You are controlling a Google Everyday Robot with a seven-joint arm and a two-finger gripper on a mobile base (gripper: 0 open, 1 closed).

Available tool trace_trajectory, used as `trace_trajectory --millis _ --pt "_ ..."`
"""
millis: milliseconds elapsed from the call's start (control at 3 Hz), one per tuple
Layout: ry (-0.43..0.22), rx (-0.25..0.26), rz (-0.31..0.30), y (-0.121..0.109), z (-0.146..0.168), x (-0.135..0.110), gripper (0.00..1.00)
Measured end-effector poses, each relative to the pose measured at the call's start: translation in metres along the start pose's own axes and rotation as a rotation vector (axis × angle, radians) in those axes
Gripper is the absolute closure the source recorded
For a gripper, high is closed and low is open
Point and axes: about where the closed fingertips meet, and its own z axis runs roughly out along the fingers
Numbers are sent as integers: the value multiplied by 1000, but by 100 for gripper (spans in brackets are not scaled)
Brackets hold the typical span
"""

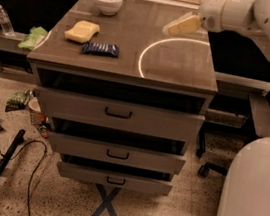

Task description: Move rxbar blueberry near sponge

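The rxbar blueberry (100, 49), a dark blue flat bar, lies on the cabinet top near its front left. The pale yellow sponge (82, 31) lies just behind and to the left of it, a small gap between them. My gripper (173, 27) is up in the air over the right back part of the top, well to the right of both, holding nothing.
A white bowl (108, 1) stands at the back left of the cabinet top (176, 65). A light green cloth (33, 37) and a water bottle (4, 20) sit on a low shelf at left. Snack bags and a cable lie on the floor.
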Motion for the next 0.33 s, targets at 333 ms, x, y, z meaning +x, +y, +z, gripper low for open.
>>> trace_trajectory --millis 333 --pt "1 40 -9 -14 -13 -4 0"
